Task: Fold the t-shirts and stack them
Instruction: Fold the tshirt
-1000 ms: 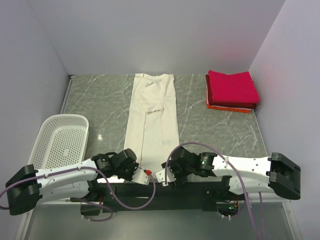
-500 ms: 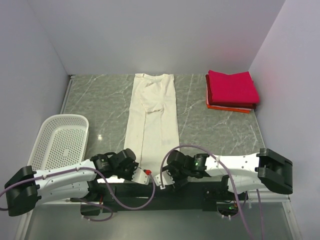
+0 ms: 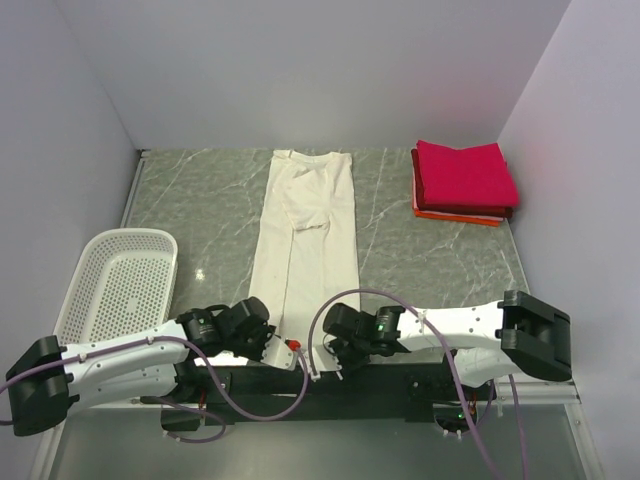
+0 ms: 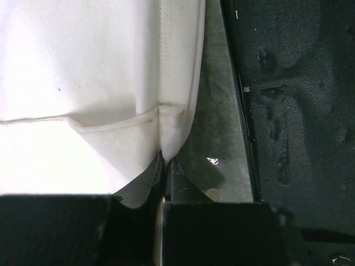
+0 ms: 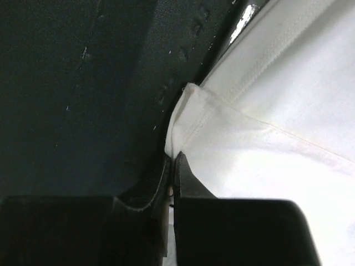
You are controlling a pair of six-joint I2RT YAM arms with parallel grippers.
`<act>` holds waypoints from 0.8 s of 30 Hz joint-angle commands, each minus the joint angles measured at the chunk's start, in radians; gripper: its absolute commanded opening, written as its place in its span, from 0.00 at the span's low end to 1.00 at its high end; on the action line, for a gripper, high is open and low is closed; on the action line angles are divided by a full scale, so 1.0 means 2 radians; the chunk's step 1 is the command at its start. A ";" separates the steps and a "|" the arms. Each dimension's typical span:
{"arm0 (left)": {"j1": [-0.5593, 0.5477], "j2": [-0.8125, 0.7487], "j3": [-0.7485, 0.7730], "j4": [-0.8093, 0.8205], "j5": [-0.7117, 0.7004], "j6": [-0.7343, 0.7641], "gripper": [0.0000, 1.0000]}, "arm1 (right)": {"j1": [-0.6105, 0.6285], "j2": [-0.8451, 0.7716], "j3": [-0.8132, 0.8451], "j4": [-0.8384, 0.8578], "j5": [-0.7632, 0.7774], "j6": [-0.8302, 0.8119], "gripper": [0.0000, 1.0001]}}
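A cream-white t-shirt (image 3: pixel 306 235) lies folded into a long narrow strip down the middle of the table, collar end far, hem end near. My left gripper (image 3: pixel 268 335) is shut on the strip's near left hem corner (image 4: pixel 166 130). At the near right hem corner (image 5: pixel 186 119) my right gripper (image 3: pixel 335 343) is shut on the cloth. In both wrist views the cloth edge runs between the pinched fingers (image 4: pixel 183 183) (image 5: pixel 191 180). Folded crimson-pink t-shirts (image 3: pixel 465 175) rest on an orange-red one (image 3: pixel 458 215) in a stack at the far right.
A white perforated basket (image 3: pixel 120 280) sits at the near left beside the left arm. The black base rail (image 3: pixel 300 375) runs along the table's near edge just behind both grippers. Grey walls close in the table on three sides.
The right arm slid left onto the hem corner and its gripper went from open to shut on the cloth. The left gripper stayed shut on its corner. The cream shirt wrinkled slightly.
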 commanded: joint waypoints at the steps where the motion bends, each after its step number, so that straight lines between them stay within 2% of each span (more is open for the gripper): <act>1: -0.001 -0.010 0.010 0.005 0.008 0.002 0.00 | -0.014 0.003 0.001 0.010 0.081 0.003 0.00; 5: -0.001 -0.013 0.021 0.005 0.013 0.001 0.00 | -0.034 -0.018 0.012 -0.001 0.070 0.012 0.00; 12: 0.003 0.009 0.061 0.000 0.014 0.024 0.00 | -0.137 -0.064 0.055 -0.037 0.011 0.004 0.00; 15: 0.036 0.028 0.093 0.004 0.025 0.056 0.00 | -0.183 -0.054 0.095 -0.056 -0.016 -0.002 0.00; 18: 0.085 0.051 0.124 0.023 0.040 0.092 0.00 | -0.220 -0.032 0.135 -0.063 -0.029 -0.008 0.00; 19: 0.117 0.059 0.138 0.029 0.045 0.103 0.00 | -0.229 -0.024 0.153 -0.063 -0.030 -0.009 0.00; 21: 0.163 0.091 0.153 0.051 0.060 0.126 0.00 | -0.260 0.005 0.184 -0.062 -0.029 -0.010 0.00; 24: 0.200 0.144 0.188 0.076 0.078 0.142 0.00 | -0.301 0.052 0.222 -0.061 -0.032 -0.004 0.00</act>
